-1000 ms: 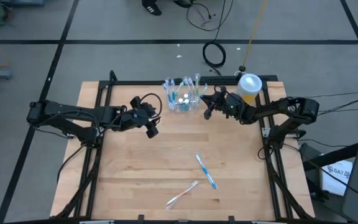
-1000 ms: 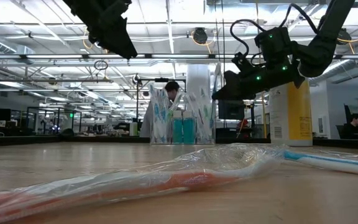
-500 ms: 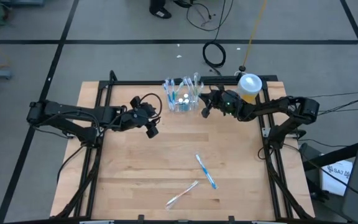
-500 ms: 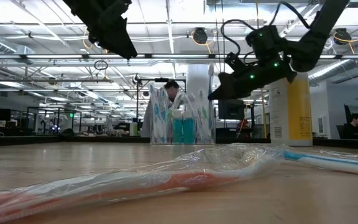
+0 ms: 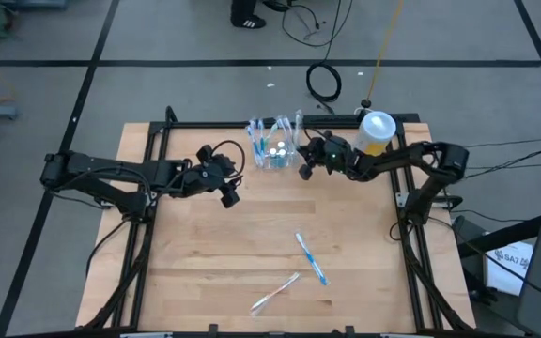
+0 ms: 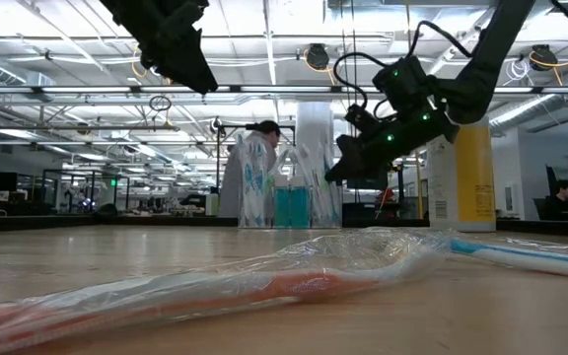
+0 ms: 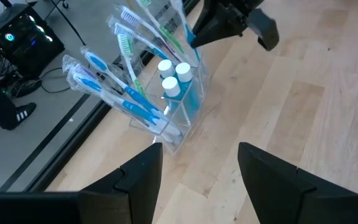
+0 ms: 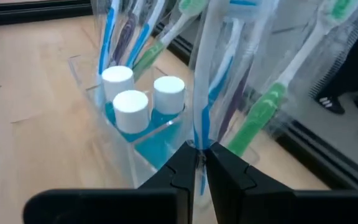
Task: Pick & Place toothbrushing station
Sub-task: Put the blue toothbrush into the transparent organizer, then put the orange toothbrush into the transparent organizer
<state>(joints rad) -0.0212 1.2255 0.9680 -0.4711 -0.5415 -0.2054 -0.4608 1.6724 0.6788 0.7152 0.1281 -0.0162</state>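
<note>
The right gripper (image 5: 305, 166), clenched on a wrapped toothbrush (image 8: 199, 118), has advanced to the toothbrushing station (image 5: 276, 147) at the table's (image 5: 195, 272) far edge, indicating insertion; left gripper (image 5: 229, 189) hovers released.

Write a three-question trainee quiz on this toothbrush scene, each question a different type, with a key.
1. True or false: the right end effector is shut on a wrapped toothbrush standing in the clear holder.
2. How many white-capped tubes stand in the holder? A) one B) three C) five
3. Fill in: two wrapped toothbrushes lie loose on the ____, while the left end effector hangs open.

Key: 1 true; 2 B; 3 table
</note>
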